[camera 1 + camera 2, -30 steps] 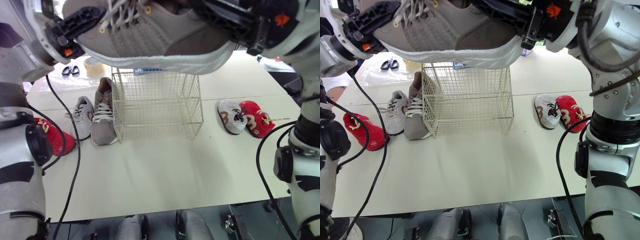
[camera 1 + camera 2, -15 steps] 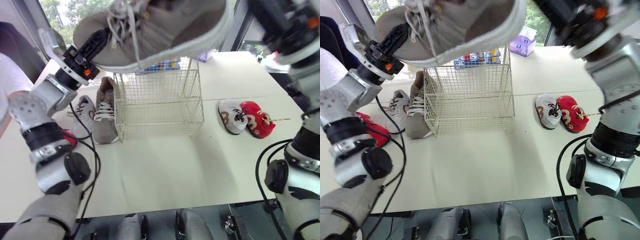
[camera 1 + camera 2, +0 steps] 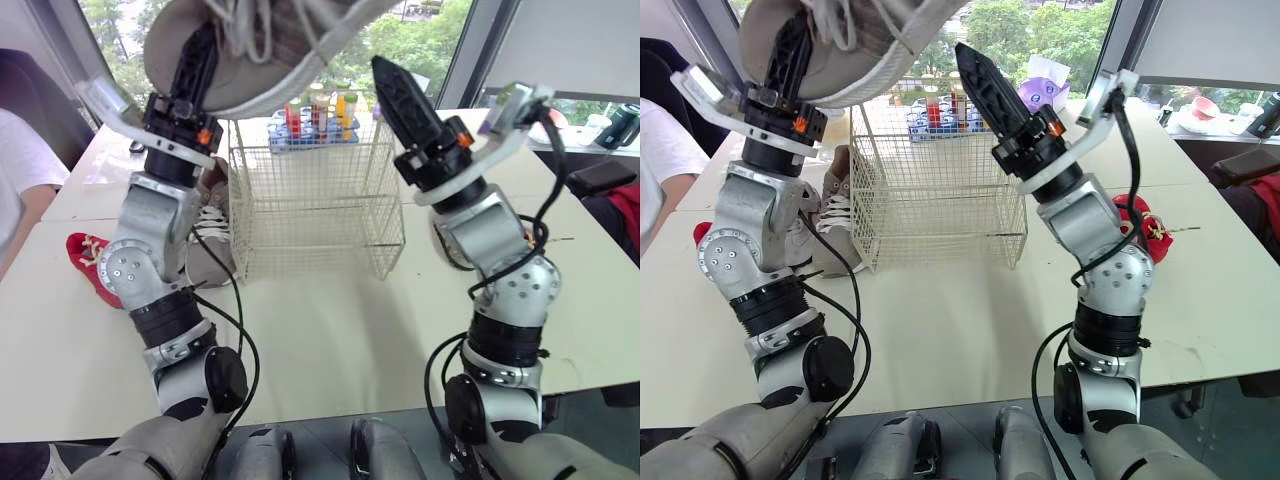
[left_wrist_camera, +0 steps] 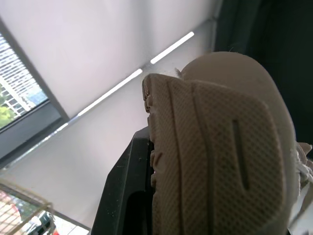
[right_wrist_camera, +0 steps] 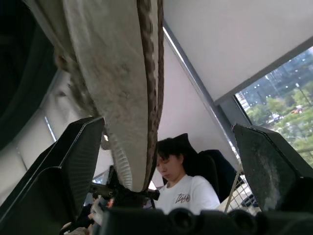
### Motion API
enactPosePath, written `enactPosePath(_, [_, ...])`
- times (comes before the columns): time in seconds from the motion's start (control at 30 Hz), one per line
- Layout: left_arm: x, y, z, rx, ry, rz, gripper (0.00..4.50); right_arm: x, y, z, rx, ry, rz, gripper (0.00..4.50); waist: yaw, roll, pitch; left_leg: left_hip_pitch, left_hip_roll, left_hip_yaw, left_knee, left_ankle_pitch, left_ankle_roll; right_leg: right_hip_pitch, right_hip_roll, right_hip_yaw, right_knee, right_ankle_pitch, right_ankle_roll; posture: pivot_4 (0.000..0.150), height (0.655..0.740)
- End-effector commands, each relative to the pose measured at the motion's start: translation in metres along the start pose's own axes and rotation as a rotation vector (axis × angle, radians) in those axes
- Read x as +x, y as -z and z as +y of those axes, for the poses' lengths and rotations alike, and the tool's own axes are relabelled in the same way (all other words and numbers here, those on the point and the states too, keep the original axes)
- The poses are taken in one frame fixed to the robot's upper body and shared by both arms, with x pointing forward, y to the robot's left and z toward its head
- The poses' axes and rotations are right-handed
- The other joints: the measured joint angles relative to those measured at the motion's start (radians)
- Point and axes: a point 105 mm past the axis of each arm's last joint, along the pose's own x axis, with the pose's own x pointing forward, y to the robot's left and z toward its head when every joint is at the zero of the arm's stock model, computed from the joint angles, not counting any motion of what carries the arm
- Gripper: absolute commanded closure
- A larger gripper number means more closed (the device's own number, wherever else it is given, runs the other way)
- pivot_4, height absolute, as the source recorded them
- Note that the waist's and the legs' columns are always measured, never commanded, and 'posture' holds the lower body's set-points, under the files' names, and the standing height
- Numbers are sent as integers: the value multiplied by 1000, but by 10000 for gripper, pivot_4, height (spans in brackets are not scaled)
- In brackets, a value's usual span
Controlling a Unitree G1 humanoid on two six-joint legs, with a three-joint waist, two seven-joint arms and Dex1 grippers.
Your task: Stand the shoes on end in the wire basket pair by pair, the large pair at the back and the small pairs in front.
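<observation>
One broad white table (image 3: 330,330) carries the scene; at its far middle stands the white wire basket (image 3: 315,210), in the same place as a second ago; high above the basket's left rim hangs the large grey-beige mesh sneaker (image 3: 240,45), its pale sole facing down and to the right, laces dangling; a second ago it lay level across the view with a gripper at each end, and now it tilts steeply, borne by one arm alone; its matching grey sneaker (image 3: 835,225) lies on the table just left of the basket, unmoved, partly behind the left arm; a small red shoe (image 3: 90,255) lies further left, and another small red shoe (image 3: 1145,235) shows right of the basket, behind the right arm; the left gripper (image 3: 195,60) is clenched on the held sneaker's left end; the right gripper (image 3: 390,80) has come off the other end and points upward just beside the sneaker, its fingers (image 5: 63,161) spread wide and gripping nothing.
</observation>
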Motion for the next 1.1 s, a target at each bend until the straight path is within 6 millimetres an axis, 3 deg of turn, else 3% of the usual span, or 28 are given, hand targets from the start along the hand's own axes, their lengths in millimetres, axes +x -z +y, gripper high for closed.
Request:
enactPosePath(0.03, [3,3,-16,20,59,-1,35271,10,-7,15,-46,-50,-52,201,-3,0,0,0,0,1,0,0,0,0,0,0,-1,0,0,1500,7400])
enactPosePath(0.4, [-5,14,2,40,-18,18,35271,19,-20,31,-60,-121,-107,201,-4,0,0,1,0,0,0,-3,5,1,0,0,-1,0,0,1500,7400])
enactPosePath(0.53, [-6,8,13,27,-74,-35,35271,19,-17,37,-65,-159,-81,201,-3,0,0,1,0,0,0,-3,5,1,0,0,-1,0,0,1500,7400])
enactPosePath(0.77, [-3,-8,10,-51,-55,-119,35271,16,-7,38,-96,-164,-29,201,-4,-1,0,1,1,0,-1,-4,6,1,0,0,-1,0,0,1500,7400])
enactPosePath(1.1, [-7,21,4,-54,-36,3,35271,22,-13,27,-151,-122,-64,201,-4,-1,0,1,0,0,-1,-4,7,1,0,0,-5,0,0,1500,7400])
